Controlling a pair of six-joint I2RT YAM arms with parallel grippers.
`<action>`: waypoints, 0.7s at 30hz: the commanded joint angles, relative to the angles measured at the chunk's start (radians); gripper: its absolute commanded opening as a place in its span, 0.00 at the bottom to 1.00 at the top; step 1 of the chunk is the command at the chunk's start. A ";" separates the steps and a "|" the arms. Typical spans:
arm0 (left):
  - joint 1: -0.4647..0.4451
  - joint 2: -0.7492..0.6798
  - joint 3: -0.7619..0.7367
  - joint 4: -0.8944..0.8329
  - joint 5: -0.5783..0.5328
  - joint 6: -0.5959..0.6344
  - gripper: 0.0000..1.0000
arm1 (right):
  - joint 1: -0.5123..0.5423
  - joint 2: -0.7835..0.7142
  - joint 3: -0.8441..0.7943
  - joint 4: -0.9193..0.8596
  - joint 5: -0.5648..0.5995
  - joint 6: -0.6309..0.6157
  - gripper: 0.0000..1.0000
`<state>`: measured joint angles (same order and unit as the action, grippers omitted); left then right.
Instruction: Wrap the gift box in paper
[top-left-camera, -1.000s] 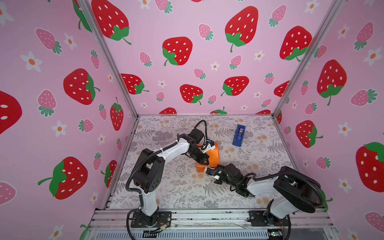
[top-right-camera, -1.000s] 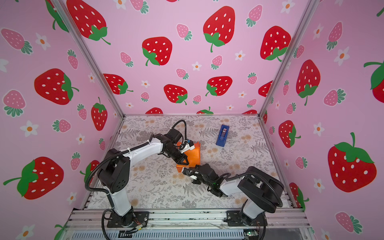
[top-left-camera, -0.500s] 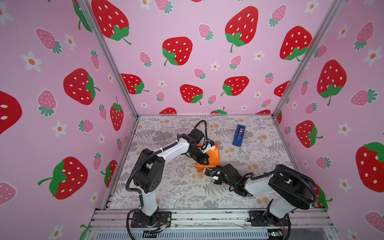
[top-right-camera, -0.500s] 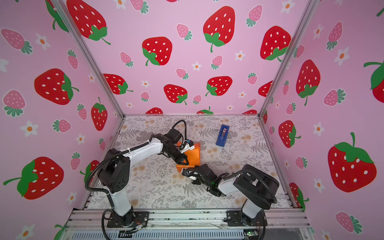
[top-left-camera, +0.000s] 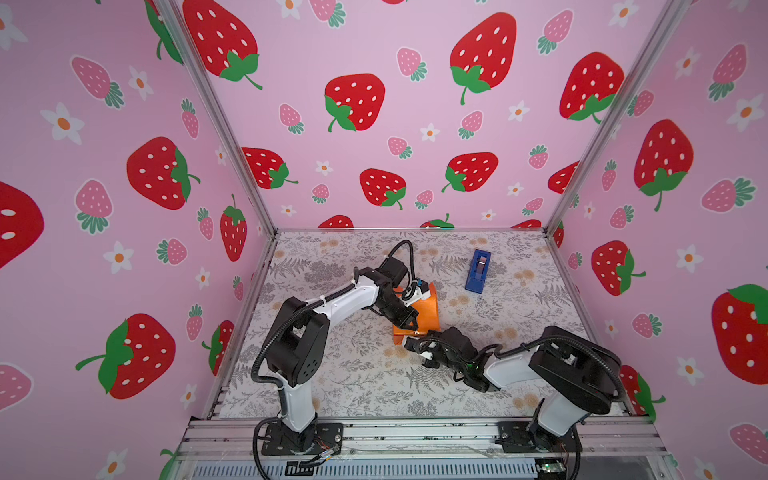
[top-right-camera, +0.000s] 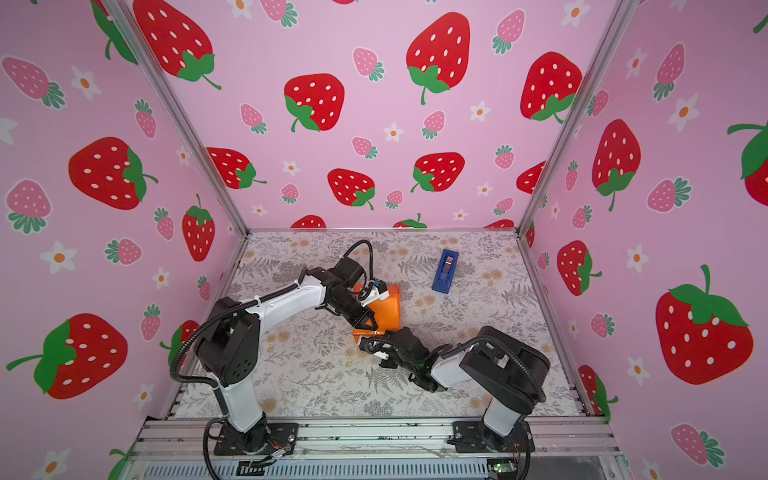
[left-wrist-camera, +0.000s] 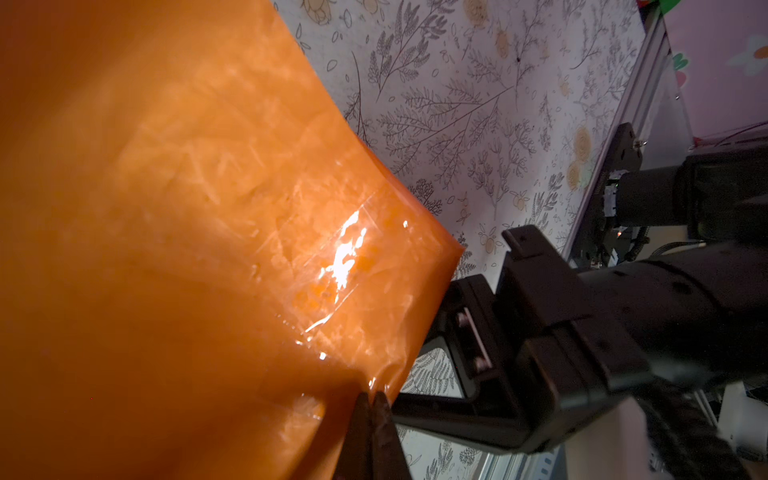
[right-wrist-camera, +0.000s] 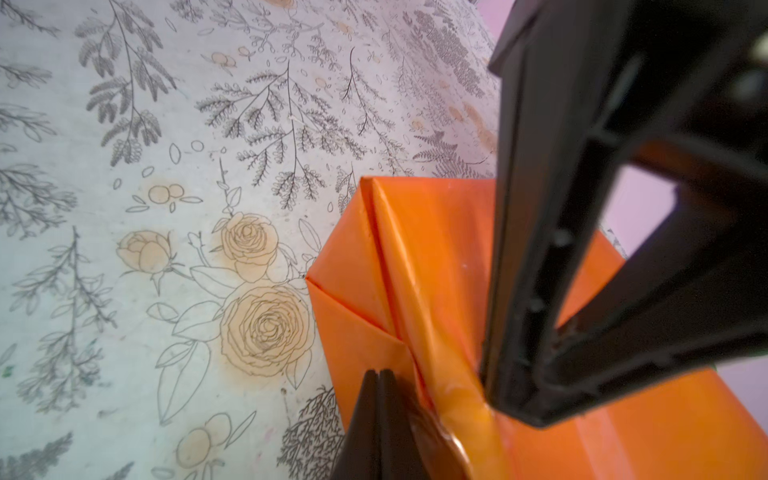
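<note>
- While its jaws are pressed tightly together with nothing between them, the left gripper (top-left-camera: 411, 327) bears down on the near end of the parcel's top, apparently to pin a fold flat.
- The right gripper (top-left-camera: 408, 342), likewise closed and empty, noses its tips against the near end face where creased flaps meet, seemingly to tuck them in.
- The paper (top-left-camera: 428, 311), glossy orange side out, covers the gift box completely; the box is hidden inside, mid-table.
- What looks like a strip of clear tape (left-wrist-camera: 340, 266) glints on the paper.
- The blue tape dispenser (top-left-camera: 478, 270) lies well apart, far right on the floral table (top-left-camera: 332, 374), out of the way.
</note>
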<state>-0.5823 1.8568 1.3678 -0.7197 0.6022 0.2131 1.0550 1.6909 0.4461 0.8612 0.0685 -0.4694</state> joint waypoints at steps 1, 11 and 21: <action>0.005 0.003 0.013 -0.044 0.007 0.024 0.00 | 0.008 0.028 0.012 0.030 0.022 -0.012 0.00; 0.009 -0.056 0.020 -0.003 0.005 -0.034 0.00 | 0.020 -0.186 -0.028 -0.067 -0.008 0.042 0.00; 0.092 -0.210 -0.035 0.118 -0.191 -0.224 0.37 | -0.121 -0.469 0.030 -0.347 -0.030 0.391 0.12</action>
<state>-0.5209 1.6711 1.3640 -0.6273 0.4980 0.0502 0.9913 1.2503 0.4416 0.6315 0.0608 -0.2405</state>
